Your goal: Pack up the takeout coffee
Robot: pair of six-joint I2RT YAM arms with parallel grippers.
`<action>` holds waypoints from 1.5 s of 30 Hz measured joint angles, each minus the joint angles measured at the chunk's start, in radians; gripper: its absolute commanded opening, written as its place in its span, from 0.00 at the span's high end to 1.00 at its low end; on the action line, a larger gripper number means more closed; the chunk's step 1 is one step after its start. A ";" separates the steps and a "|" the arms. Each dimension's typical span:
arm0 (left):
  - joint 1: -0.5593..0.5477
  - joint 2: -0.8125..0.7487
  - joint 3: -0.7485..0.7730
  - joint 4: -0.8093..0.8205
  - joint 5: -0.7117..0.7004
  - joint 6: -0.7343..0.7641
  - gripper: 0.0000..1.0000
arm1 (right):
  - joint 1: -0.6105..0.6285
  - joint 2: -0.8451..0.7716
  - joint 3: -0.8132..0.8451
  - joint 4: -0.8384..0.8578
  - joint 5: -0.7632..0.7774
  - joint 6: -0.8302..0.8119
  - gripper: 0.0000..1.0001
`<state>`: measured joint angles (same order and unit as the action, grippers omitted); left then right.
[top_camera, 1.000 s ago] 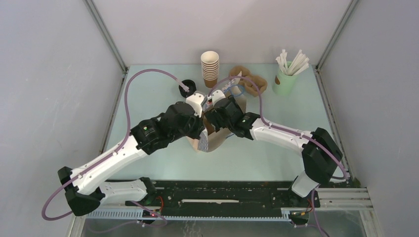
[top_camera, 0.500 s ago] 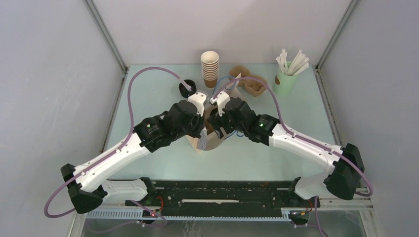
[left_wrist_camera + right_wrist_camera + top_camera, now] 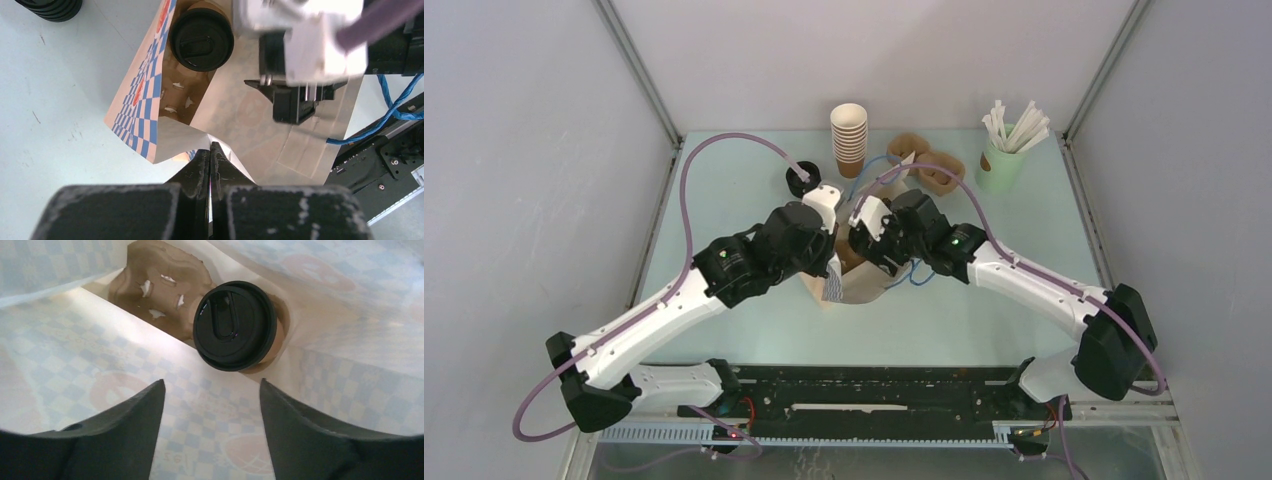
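The takeout coffee [image 3: 235, 325], a brown paper cup under a black lid, stands in a brown pulp tray [image 3: 155, 270] at the bottom of a checkered paper bag [image 3: 145, 105]. In the left wrist view the coffee's lid [image 3: 201, 39] shows through the bag's mouth. My left gripper [image 3: 210, 150] is shut on the bag's near top edge, holding the mouth apart. Above the coffee, my right gripper [image 3: 210, 390] stands open inside the bag's mouth with nothing between its fingers. From above, both wrists crowd over the bag [image 3: 852, 288] and hide the cup.
At the back stand a stack of brown paper cups [image 3: 848, 138], a pile of black lids [image 3: 799, 178], spare pulp trays [image 3: 929, 165] and a pale green cup with white straws [image 3: 1002, 160]. The bag's blue handle [image 3: 916, 276] loops beside it.
The right arm's elbow has swung out to the right and its wrist has shifted slightly right over the bag. The left arm has kept its grip on the bag.
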<state>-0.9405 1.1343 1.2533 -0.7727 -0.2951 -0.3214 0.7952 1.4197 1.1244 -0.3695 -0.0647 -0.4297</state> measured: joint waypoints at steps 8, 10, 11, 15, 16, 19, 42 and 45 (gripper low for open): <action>0.000 0.006 0.000 0.000 0.000 0.016 1.00 | 0.016 0.057 0.000 0.049 0.030 -0.180 0.09; 0.000 0.006 0.000 0.000 -0.002 0.017 1.00 | 0.004 0.067 0.000 0.046 0.001 -0.246 0.08; 0.000 0.006 0.000 0.000 -0.003 0.018 1.00 | -0.005 0.069 0.000 0.040 -0.024 -0.280 0.05; 0.000 0.006 0.000 0.000 -0.009 0.027 1.00 | -0.065 0.069 0.000 0.016 -0.134 -0.407 0.00; 0.000 0.006 0.000 0.000 -0.009 0.031 1.00 | -0.082 0.069 0.000 0.011 -0.164 -0.449 0.00; 0.000 0.006 0.000 0.000 -0.009 0.035 1.00 | -0.109 0.071 0.000 0.004 -0.231 -0.550 0.00; 0.000 0.006 0.000 0.000 -0.008 0.064 1.00 | -0.119 0.258 0.139 -0.063 -0.308 -0.793 0.00; 0.000 0.006 0.000 0.000 -0.008 0.069 1.00 | -0.117 0.273 0.140 -0.056 -0.287 -0.800 0.00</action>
<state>-0.9405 1.1408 1.2533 -0.7723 -0.3031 -0.2523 0.6777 1.6928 1.2640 -0.4252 -0.3515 -1.2293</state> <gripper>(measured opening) 0.004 0.993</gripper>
